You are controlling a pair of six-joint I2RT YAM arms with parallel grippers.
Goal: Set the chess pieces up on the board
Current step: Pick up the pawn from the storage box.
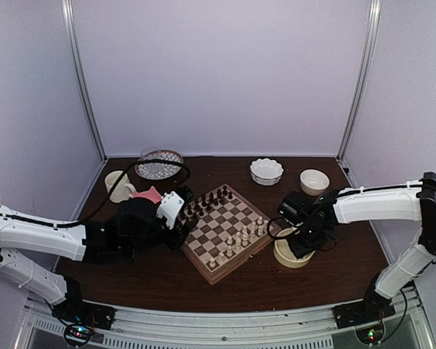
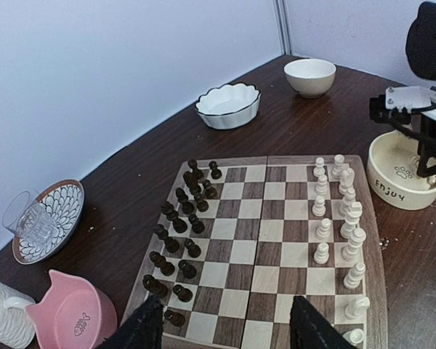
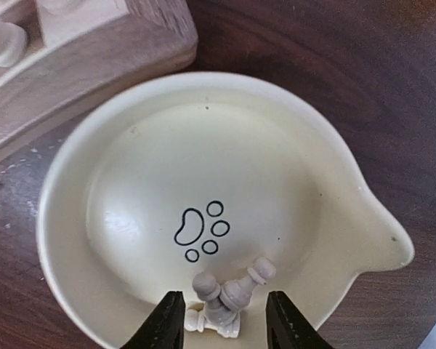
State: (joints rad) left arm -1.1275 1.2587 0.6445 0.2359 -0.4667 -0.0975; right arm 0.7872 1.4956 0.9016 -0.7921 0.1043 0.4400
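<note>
Chess pieces (image 2: 323,233) in cream are seen standing in two rough rows along the right side of the board (image 2: 243,251), and a few more (image 3: 225,294) are left lying on their sides in a cream bowl (image 3: 334,189) marked with a paw print. This bowl is set on the table (image 2: 131,167) just beside the board's right edge. The right gripper (image 3: 225,320) is lowered into the bowl, its fingers parted narrowly on either side of the lying pieces; whether they are pressed against them cannot be told. The left gripper (image 2: 229,331) is held wide apart over the near-left edge of the board, with nothing between its fingers. Dark pieces (image 2: 178,222) are gathered in two uneven rows along the board's left side. Behind the board a scalloped white dish (image 2: 229,105) and a small bowl (image 2: 310,76) are placed. To the left a pink bowl (image 2: 73,313), a mug (image 2: 3,313) and a patterned plate (image 2: 58,218) bearing a glass (image 2: 25,218) are seen.
</note>
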